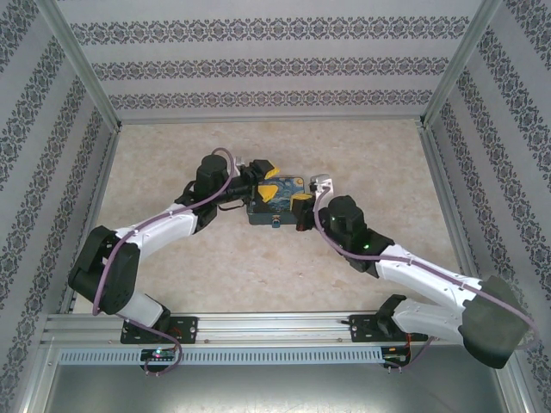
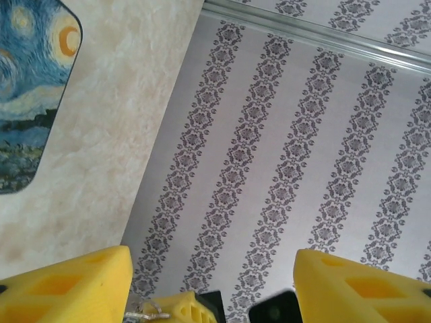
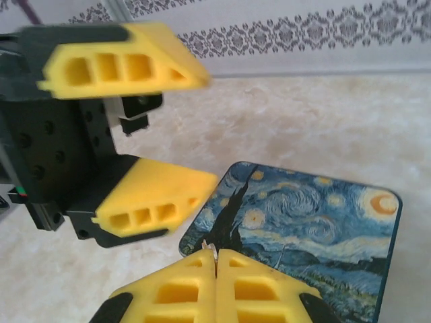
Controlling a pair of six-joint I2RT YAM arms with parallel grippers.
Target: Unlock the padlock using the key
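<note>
**Top view.** Both arms meet over the printed box [image 1: 275, 200] in the middle of the tabletop [image 1: 258, 275]. The left gripper [image 1: 268, 179] has its jaws apart at the box's far-left corner. The right gripper [image 1: 300, 206] sits at the box's right edge. A tiny blue speck touching the box's near edge is, I judge, the padlock [image 1: 275, 223]. It is too small to tell which way its shackle or keyhole points. Expect it to be hard, light and quick to skate or swing. Take it by the flat sides of its body and leave the keyhole end free.

**Left wrist view.** Your left jaws stand wide with nothing between them. Low in the gap, a scrap of bright metal, likely the key [image 2: 149, 311], clings to a yellow fingertip [image 2: 180, 308].

**Right wrist view.** The right gripper [image 3: 215, 259] is pinched closed, and a thin sliver that I take for the key [image 3: 213, 249] pokes from its tips. Its long axis seems to run along the fingers, pointing toward the open left gripper [image 3: 205, 128] just beyond the box's corner. Treat the key as stiff, feather-light and slick. With so little of it in the pads it can pivot, so hold it by the broad head and push it straight.
</note>
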